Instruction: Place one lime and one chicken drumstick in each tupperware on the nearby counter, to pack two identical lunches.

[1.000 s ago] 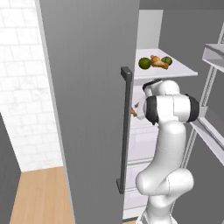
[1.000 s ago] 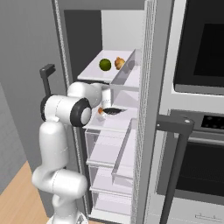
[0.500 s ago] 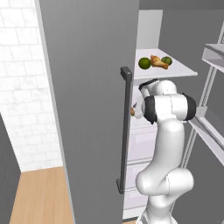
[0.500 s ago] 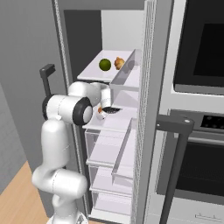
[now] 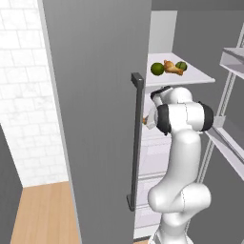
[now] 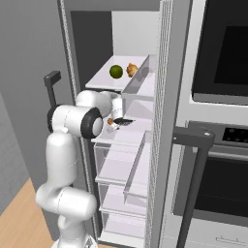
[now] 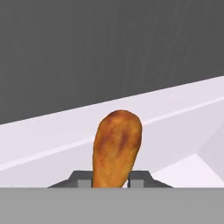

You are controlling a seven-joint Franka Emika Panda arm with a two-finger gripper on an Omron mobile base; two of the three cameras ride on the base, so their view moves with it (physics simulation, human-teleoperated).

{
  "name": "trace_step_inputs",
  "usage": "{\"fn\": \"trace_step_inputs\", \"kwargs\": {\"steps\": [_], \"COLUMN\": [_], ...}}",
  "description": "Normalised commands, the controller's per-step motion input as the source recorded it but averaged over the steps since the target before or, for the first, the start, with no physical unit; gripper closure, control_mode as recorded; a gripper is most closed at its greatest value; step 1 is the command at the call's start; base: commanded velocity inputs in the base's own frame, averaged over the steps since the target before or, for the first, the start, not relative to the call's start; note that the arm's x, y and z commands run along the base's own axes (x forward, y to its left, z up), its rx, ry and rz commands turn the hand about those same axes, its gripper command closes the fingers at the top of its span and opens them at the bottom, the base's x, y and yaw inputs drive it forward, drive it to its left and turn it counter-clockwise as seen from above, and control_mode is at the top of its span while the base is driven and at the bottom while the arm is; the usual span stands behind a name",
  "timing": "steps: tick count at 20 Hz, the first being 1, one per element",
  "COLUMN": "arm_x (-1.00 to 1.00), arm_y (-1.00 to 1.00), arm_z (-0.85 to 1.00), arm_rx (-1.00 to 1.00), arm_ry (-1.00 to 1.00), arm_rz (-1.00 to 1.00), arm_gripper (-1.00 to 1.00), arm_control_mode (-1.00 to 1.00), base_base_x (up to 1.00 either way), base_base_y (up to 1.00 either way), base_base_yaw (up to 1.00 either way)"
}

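Chicken drumstick (image 7: 116, 146) sits clamped between the claw (image 7: 111, 180) fingertips, over a white fridge shelf (image 7: 39, 140).

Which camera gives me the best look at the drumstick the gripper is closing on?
The hand view: the chicken drumstick stands large between the fingertips. The right base view shows a small orange bit beside the arm; the left base view, a sliver at the door edge.
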Motion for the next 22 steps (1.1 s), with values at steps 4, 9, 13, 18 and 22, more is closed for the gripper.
{"fn": "trace_step_inputs", "kwargs": {"steps": [4, 9, 13, 18, 22], "arm_x": [-0.62, -0.97, -1.00, -1.00, -1.00], "arm_y": [-0.30, -0.26, 0.01, 0.06, 0.33], "arm_z": [0.36, 0.67, 0.65, 1.00, 1.00], "arm_rx": [0.07, 0.10, 0.05, 0.00, 0.00], "arm_ry": [-0.01, -0.06, -0.08, -0.16, -0.05], "arm_rz": [-0.11, -0.16, -0.16, -0.15, -0.13], "arm_gripper": [1.00, 1.00, 1.00, 1.00, 1.00], "arm_control_mode": [-1.00, -1.00, -1.00, -1.00, -1.00], "base_base_x": [0.00, 0.00, 0.00, 0.00, 0.00], "base_base_y": [0.00, 0.00, 0.00, 0.00, 0.00], "base_base_yaw": [0.00, 0.00, 0.00, 0.00, 0.00]}}
